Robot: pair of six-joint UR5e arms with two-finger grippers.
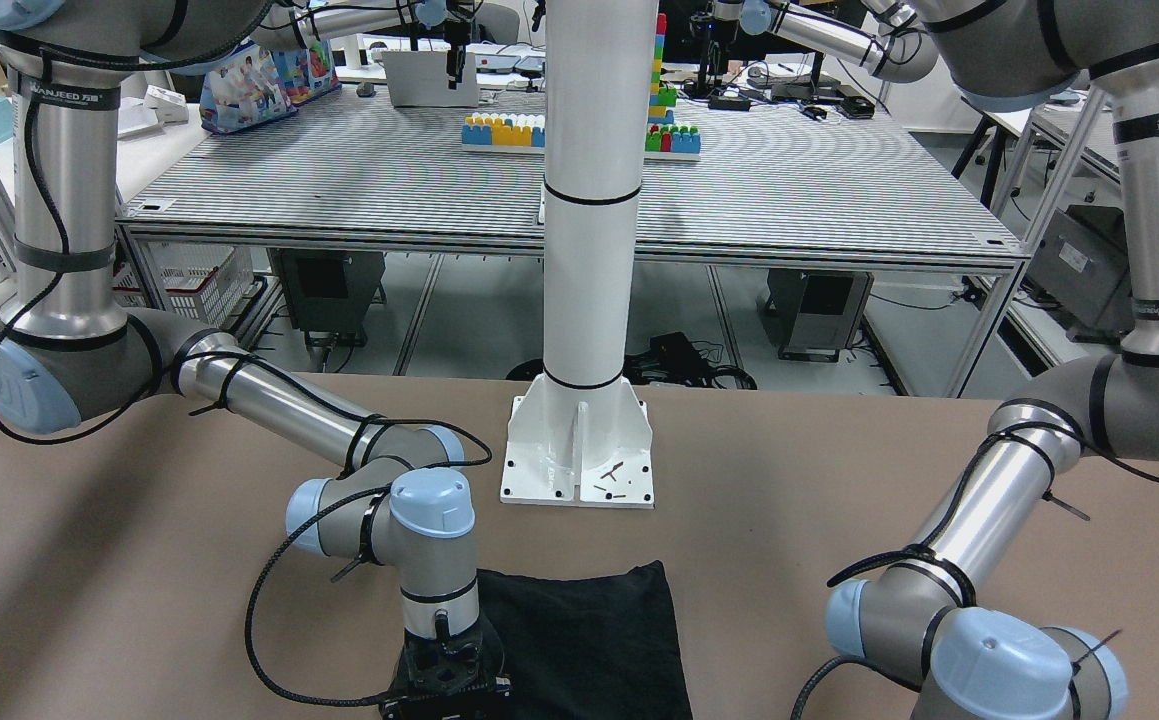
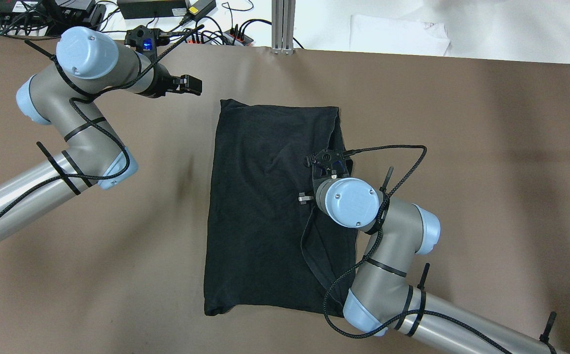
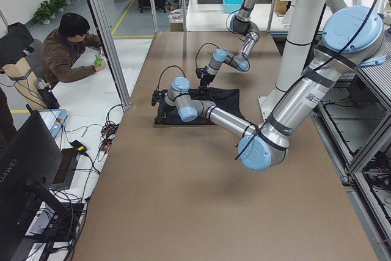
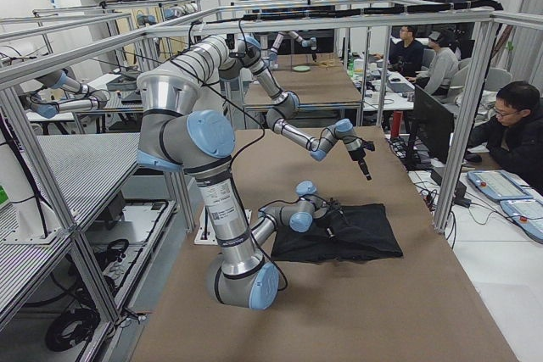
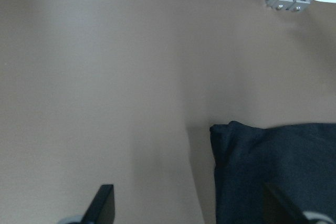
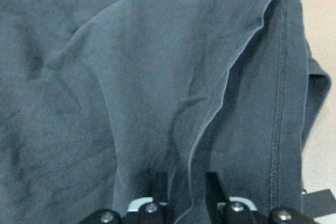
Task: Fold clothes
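Note:
The black garment (image 2: 265, 206) lies flat on the brown table, folded into a tall rectangle. My right gripper (image 2: 331, 162) is low over its right side. In the right wrist view, the right gripper (image 6: 184, 198) has its fingers close together, on either side of the edge of the top layer beside the stitched hem (image 6: 278, 103). My left gripper (image 2: 194, 86) hovers above bare table just left of the garment's far left corner. In the left wrist view, that gripper (image 5: 189, 203) is open and empty, with the garment corner (image 5: 273, 171) to its right.
The white pillar (image 1: 589, 250) stands on its bolted base (image 1: 579, 460) at the robot's side of the table, behind the garment (image 1: 589, 640). Cables and power strips (image 2: 157, 10) lie past the table's far edge. Operators sit beyond that edge.

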